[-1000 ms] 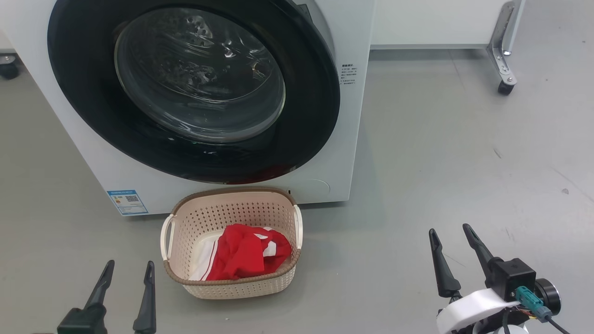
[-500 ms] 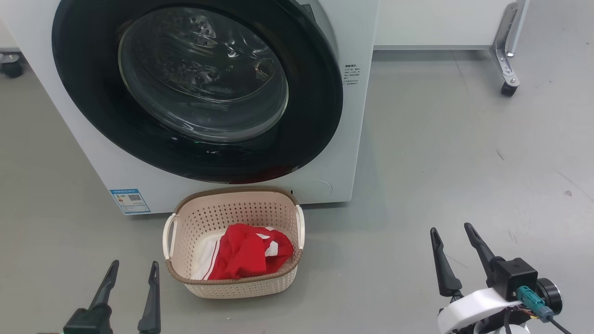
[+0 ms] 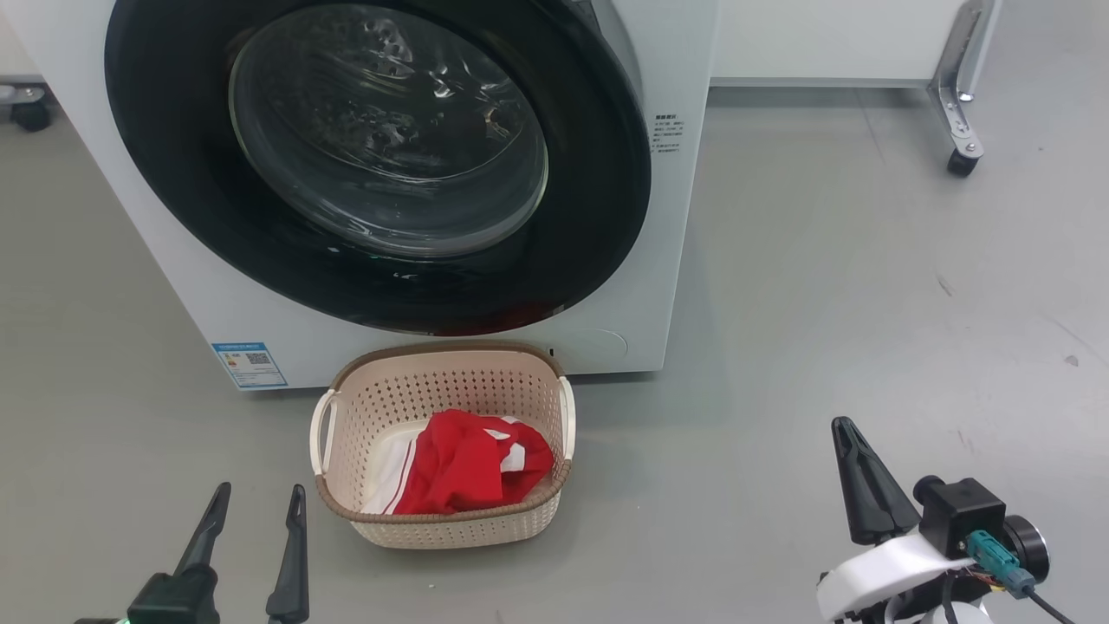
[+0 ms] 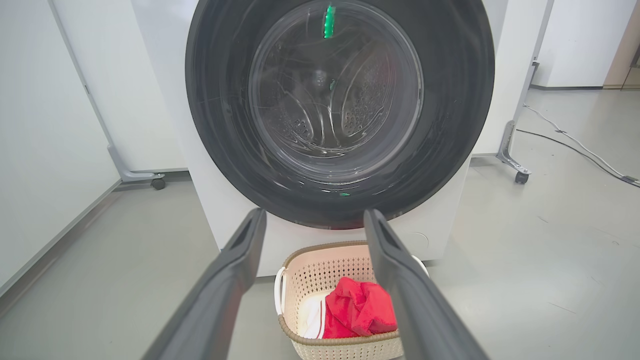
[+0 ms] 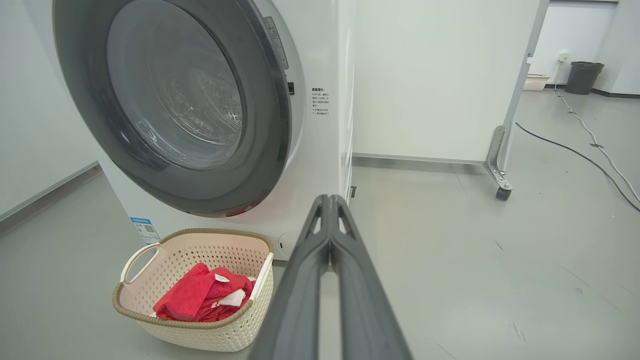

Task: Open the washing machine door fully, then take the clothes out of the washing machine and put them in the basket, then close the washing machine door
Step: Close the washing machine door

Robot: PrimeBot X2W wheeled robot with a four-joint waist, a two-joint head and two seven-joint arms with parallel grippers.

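Observation:
The white washing machine [image 3: 658, 260] fills the upper left of the head view, and its round black door [image 3: 381, 156] stands slightly ajar. On the floor just in front stands the cream basket [image 3: 446, 381] with the red clothes [image 3: 472, 472] inside. My left gripper [image 3: 260, 498] is open at the lower left, left of the basket, with nothing between its fingers. My right gripper [image 3: 845, 429] is shut and empty at the lower right, well right of the basket. In the left wrist view, the door [image 4: 340, 105], basket [image 4: 320, 270] and clothes [image 4: 360, 312] lie ahead.
A white panel on a metal foot with a caster [image 3: 962, 160] stands behind the machine on the right. Grey floor [image 3: 849, 286] stretches to the right. A cable [image 5: 575, 150] runs along the floor and a dark bin [image 5: 582, 77] stands far back.
My right gripper has closed from open to shut. The head view has shifted slightly, so the machine and basket sit a little further right and higher.

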